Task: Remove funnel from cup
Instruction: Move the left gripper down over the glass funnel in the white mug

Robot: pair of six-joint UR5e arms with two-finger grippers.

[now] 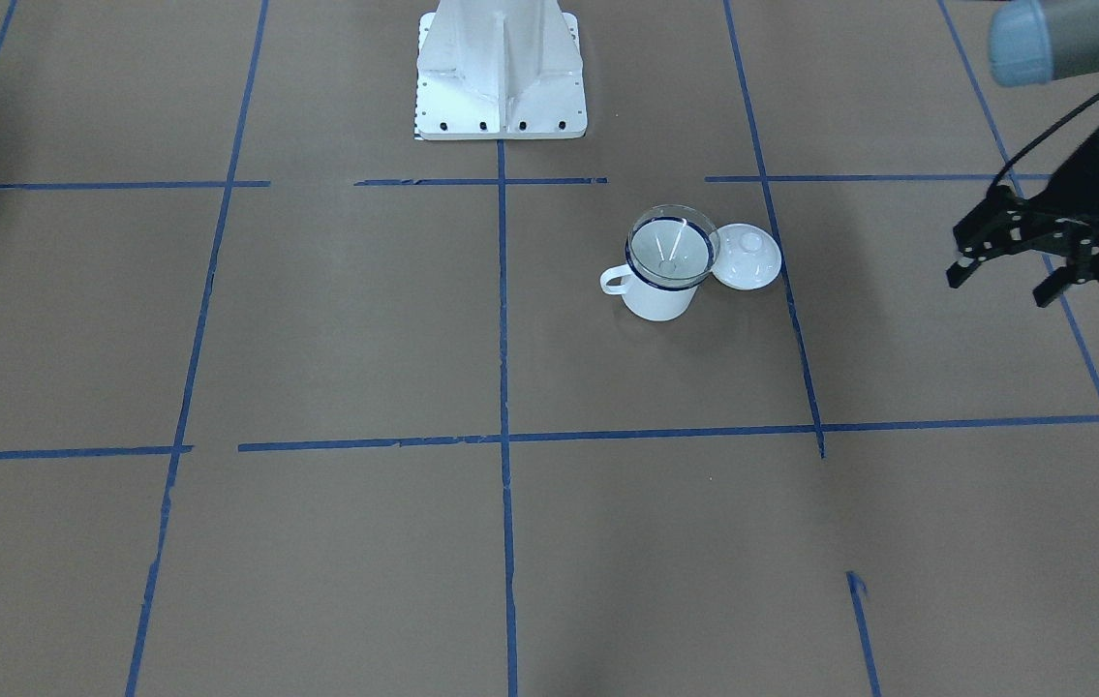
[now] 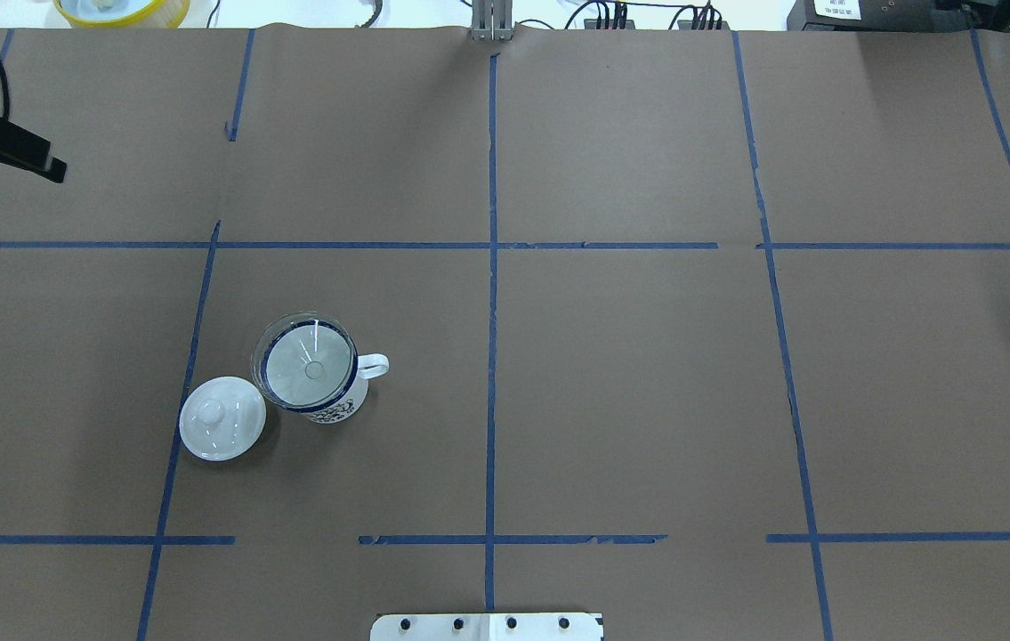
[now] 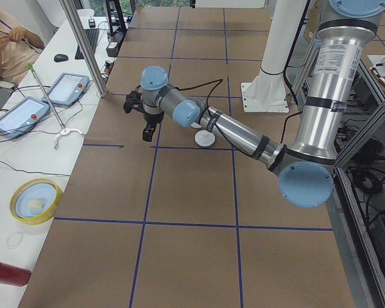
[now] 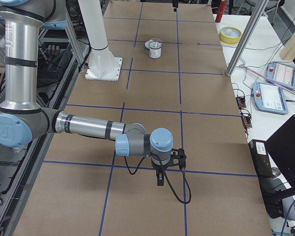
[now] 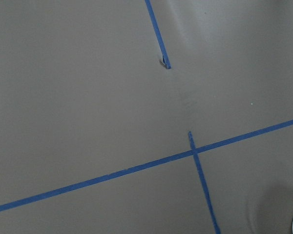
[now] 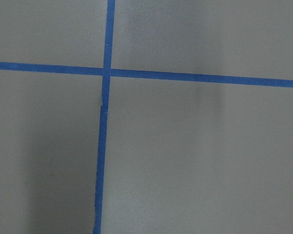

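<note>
Seen from the operators' side, the cup (image 1: 654,295) stands upright on the brown table (image 1: 317,542). The funnel (image 1: 670,248) sits in its mouth, and the clear rim is a little wider than the cup's blue edge. The lid (image 1: 747,257) lies just beside the cup, on the side opposite the handle. Past the lid and well apart from the cup, the left gripper (image 1: 1002,283) hangs above the table. Its two fingers are spread and there is nothing between them. On the handle side of the cup there is wide brown paper crossed by blue tape lines (image 1: 503,387).

From overhead, the funnel's round rim covers the whole mouth of the cup, with the spout down in the middle. The left gripper shows only at the picture's edge, far from the cup.

From the table's left end, the left arm hides the cup and only the lid shows beside the forearm.

From the right end, the cup is small and far, with the funnel on top. The right gripper (image 4: 160,178) points down over a tape line, very far from the cup. Its fingers are apart.

Both wrist cameras see mostly paper and tape.
</note>
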